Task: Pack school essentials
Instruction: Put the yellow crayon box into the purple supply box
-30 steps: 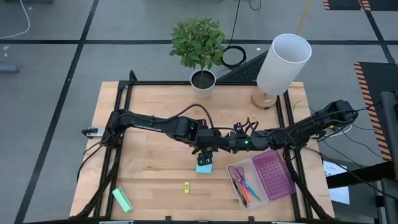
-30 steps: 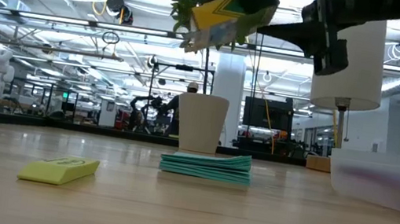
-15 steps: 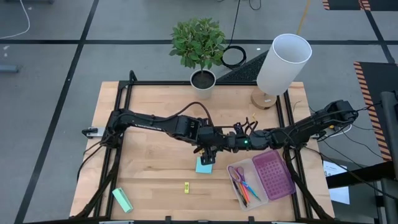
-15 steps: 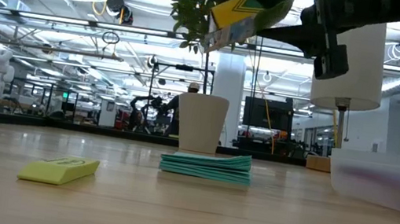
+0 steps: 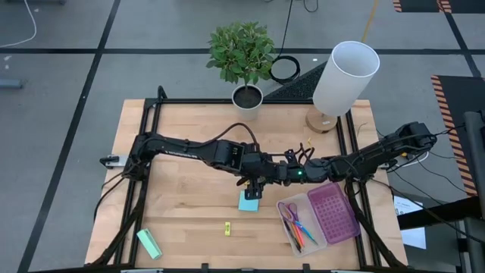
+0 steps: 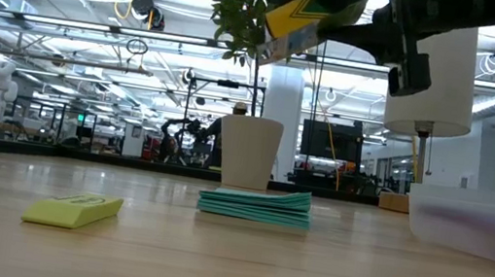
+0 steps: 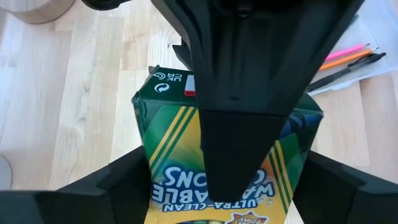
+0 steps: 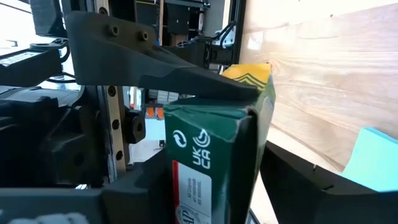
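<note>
Handover mid-table | left gripper (image 5: pixel 256 180) pinches crayon box (image 6: pixel 298 10) aloft above sticky pad (image 5: pixel 248 202) | right gripper (image 5: pixel 274 173) touching box, grip unclear | release only once right holds firmly

There were two arms, the left gripper (image 5: pixel 255 184) and right gripper (image 5: pixel 267 173), one each. One crayon box (image 7: pixel 224 155) was up between them. One blue pad (image 5: pixel 248 202), one tiny yellow piece (image 5: pixel 226 227) and one mint block (image 5: pixel 148 243) lay on the table (image 5: pixel 182 212). One clear tray (image 5: pixel 322 220) held one pair of scissors (image 5: pixel 289 214) and several pencils (image 5: pixel 299 235), count unclear. One plant (image 5: pixel 242 53) and one lamp (image 5: pixel 345 76) stood at the back.
</note>
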You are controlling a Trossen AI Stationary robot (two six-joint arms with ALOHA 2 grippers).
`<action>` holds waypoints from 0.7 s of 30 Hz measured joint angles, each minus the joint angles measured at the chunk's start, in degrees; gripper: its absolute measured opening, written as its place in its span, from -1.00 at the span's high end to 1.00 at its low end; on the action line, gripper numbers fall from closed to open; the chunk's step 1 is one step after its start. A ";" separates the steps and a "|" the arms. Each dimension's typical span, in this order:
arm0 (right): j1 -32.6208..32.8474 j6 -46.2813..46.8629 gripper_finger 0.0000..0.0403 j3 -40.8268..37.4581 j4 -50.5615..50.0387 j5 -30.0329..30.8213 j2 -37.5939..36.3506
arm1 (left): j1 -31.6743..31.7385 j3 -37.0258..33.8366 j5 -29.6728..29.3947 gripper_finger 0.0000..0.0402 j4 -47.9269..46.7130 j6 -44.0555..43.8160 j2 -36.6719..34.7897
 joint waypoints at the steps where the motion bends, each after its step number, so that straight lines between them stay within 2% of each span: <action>1: 0.00 0.01 0.04 0.00 -0.01 0.00 0.00 | 0.00 -0.02 0.00 -0.57 0.00 0.08 0.00; 11: 0.00 0.02 0.21 0.02 -0.07 0.02 0.00 | 0.00 -0.04 -0.02 -0.57 -0.09 1.03 0.00; 21: 0.02 -0.27 0.23 0.02 -0.11 0.04 0.00 | -0.07 -0.04 -0.09 -0.57 -0.09 0.90 0.00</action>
